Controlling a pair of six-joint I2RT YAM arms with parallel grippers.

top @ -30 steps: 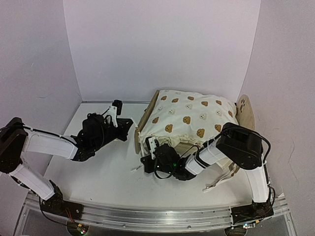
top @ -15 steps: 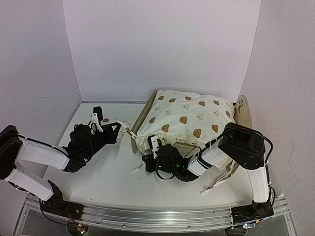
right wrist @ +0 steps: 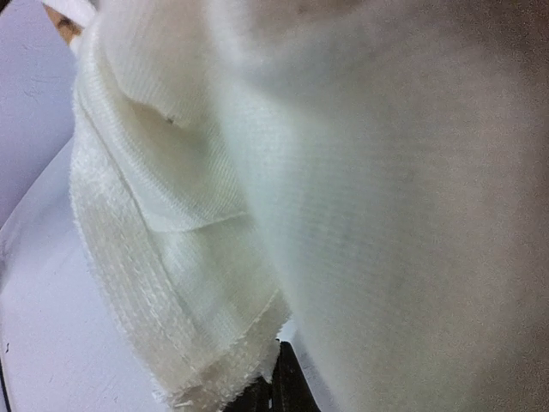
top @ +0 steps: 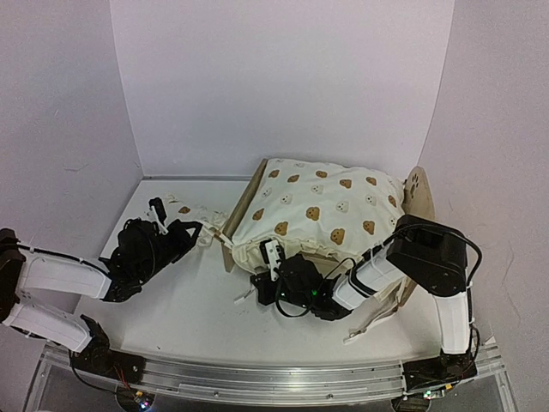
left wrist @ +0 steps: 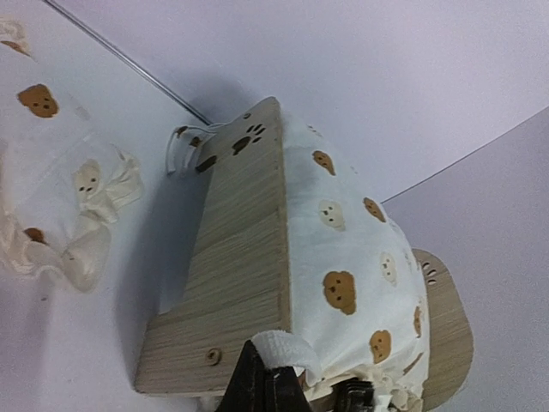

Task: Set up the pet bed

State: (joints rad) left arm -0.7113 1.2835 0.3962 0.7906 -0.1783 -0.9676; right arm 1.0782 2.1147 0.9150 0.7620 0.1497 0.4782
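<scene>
Approx halfway, I'd judge: cushion [top: 317,202] sat on the pet bed [top: 420,190], right-centre of table, but bunched up & not tied down. Pillow [left wrist: 51,172] lay on the table, left of the frame. Left gripper [left wrist: 262,386] was pinched shut on a cushion tie [left wrist: 287,350] by the footboard corner. Right gripper [right wrist: 276,382] was closed at the cushion's frilled edge, bed's near side; couldn't tell if it gripped anything

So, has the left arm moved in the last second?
Yes. The left arm has drawn back toward the table's near-left, away from the back wall, its jaws shut on a cushion tie.
</scene>
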